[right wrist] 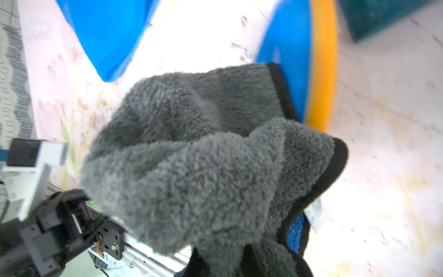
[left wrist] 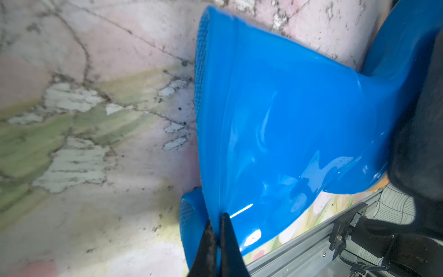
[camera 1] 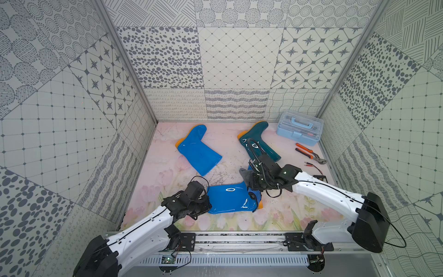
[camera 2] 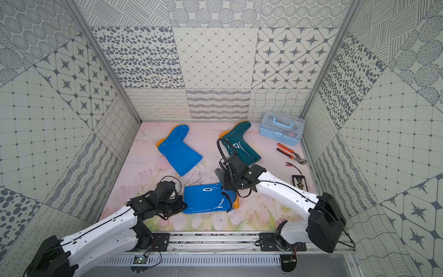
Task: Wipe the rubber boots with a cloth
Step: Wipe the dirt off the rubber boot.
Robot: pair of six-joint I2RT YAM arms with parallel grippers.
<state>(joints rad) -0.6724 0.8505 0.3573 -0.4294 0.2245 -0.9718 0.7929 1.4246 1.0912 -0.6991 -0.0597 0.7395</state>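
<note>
Wiping in hand: your left claw (left wrist: 216,217) pinches the near blue boot (camera 1: 230,200) at its rim; right claw (camera 1: 253,183) clamps the cloth (right wrist: 191,156). Next, sweep its foot.

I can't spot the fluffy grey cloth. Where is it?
In both top views the cloth hangs bunched in the right gripper, at the foot end of the near blue boot, in front of the teal boot.

Probably a lab test booth: tile-print panel walls (camera 1: 235,60), floral floor mat (camera 1: 167,151), aluminium rail (camera 1: 239,241) near, toolbox (camera 1: 299,130) far right.
</note>
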